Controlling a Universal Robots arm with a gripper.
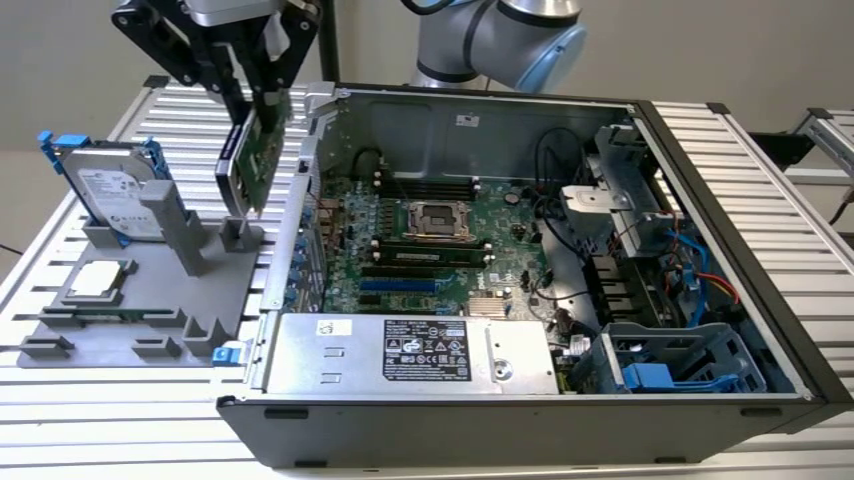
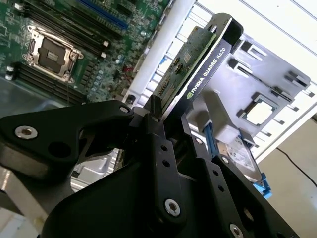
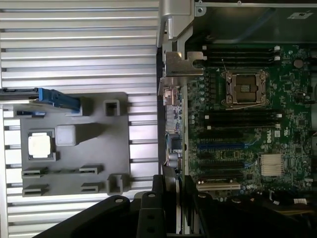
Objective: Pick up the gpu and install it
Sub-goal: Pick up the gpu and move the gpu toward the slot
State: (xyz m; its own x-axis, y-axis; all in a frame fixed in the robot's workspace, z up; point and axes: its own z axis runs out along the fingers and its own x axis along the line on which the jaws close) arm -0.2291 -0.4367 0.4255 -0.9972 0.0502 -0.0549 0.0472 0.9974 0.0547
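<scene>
glossy black plastic shroud on the gpu (image 2: 198, 62), matt grey plastic holder (image 1: 150, 302), ribbed bare-metal table (image 3: 79, 49), matt black fingers (image 2: 158, 148)

Exterior view sits high and back, slanting down over open case (image 1: 534, 435) and grey fixture (image 1: 147, 300). First wrist view stares straight down, second wrist view peers close along the gripper (image 2: 168, 116); both catch motherboard (image 3: 237, 129) and fixture

In the exterior view the open computer case (image 1: 534, 440) lies on the counter (image 1: 747, 150), with the motherboard (image 1: 514, 215) on its floor and the power supply (image 1: 400, 355) at the board's six o'clock. The part fixture (image 1: 147, 300) sits at the case's nine o'clock, holding the hard drive (image 1: 114, 195) at its eleven and the CPU chip (image 1: 98, 281) at its nine. The gpu (image 1: 250, 165) hangs upright in the gripper's (image 1: 254, 100) jaws above the fixture's three o'clock edge.
</scene>
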